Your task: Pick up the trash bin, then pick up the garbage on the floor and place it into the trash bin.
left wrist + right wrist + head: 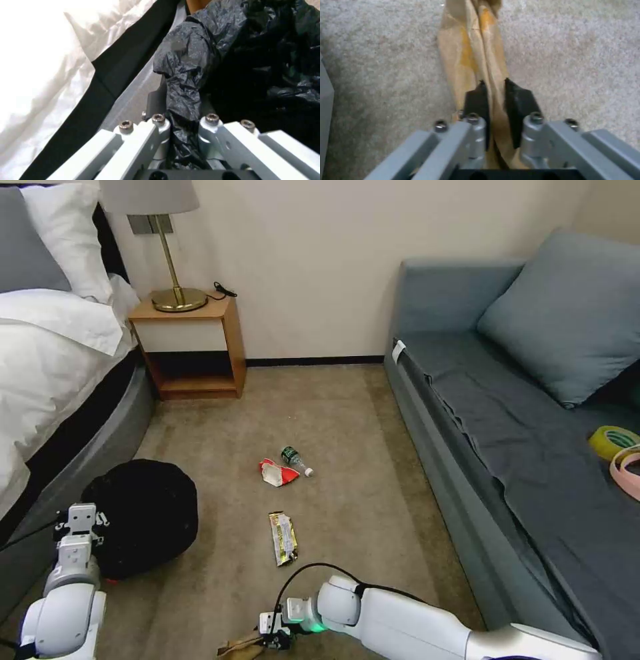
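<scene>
The trash bin (143,517), lined with a crinkly black bag (186,62), is on my left beside the bed. My left gripper (80,521) is shut on its bagged rim, with the plastic pinched between the fingers (156,100). Low at the front, my right gripper (270,640) is closing on the crumpled brown paper bag (476,50), which trails over the carpet. More garbage lies on the floor ahead: a gold-green snack wrapper (283,538), a crushed red-and-white pack (277,473) and a small green-labelled bottle (297,460).
A bed (47,380) with white linen runs along the left. A wooden nightstand (190,347) with a brass lamp stands at the far wall. A grey-blue sofa (520,447) on the right carries a cushion and tape rolls (617,447). Beige carpet lies between them.
</scene>
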`<state>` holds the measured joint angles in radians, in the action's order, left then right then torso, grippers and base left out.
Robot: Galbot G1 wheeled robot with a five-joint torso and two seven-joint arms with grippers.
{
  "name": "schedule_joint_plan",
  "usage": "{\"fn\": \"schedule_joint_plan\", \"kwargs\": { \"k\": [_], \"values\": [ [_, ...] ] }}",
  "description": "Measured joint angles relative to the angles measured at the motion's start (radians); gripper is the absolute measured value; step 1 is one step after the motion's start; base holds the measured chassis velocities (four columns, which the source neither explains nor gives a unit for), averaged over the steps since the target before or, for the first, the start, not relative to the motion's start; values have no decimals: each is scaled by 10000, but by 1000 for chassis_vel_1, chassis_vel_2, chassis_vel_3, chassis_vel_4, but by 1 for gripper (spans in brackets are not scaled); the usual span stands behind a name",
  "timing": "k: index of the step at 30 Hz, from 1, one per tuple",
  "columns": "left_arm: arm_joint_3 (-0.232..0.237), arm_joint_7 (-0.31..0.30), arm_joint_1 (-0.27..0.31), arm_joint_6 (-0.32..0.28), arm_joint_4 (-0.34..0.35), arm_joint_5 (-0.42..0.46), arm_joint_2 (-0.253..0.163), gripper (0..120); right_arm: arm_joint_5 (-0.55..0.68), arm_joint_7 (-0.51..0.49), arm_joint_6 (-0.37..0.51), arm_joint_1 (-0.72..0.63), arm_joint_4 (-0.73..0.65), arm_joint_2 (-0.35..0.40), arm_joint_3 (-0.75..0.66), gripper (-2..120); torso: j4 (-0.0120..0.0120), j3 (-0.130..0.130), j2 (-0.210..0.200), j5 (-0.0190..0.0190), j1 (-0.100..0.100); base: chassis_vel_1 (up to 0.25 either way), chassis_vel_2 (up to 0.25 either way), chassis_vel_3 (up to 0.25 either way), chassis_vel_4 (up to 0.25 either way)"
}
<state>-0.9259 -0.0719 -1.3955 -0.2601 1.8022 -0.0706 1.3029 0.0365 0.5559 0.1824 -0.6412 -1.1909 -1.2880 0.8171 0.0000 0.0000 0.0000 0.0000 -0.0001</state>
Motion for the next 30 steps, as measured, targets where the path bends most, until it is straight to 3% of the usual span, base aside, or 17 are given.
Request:
{"fn": "schedule_joint_plan", "kwargs": {
  "k": [3, 22, 30],
  "values": [
    [13, 0, -11, -3, 0, -14, 11, 4, -5, 12, -37, -6, 24, 10, -12, 0, 0, 0, 0, 0, 1, 0, 0, 0, 0],
    [68, -6, -223, 7, 154, 44, -148, 4, -36, 588, -372, 543, -448, 233, -1870, 0, -1, 1, 0, 0, 1, 0, 0, 0, 0],
    [75, -2, -225, -1, 306, 83, -231, 4, 293, 877, -310, 1570, -763, -151, -2871, 0, 0, 1, -1, 0, 1, 0, 0, 0, 0]
  ]
}}
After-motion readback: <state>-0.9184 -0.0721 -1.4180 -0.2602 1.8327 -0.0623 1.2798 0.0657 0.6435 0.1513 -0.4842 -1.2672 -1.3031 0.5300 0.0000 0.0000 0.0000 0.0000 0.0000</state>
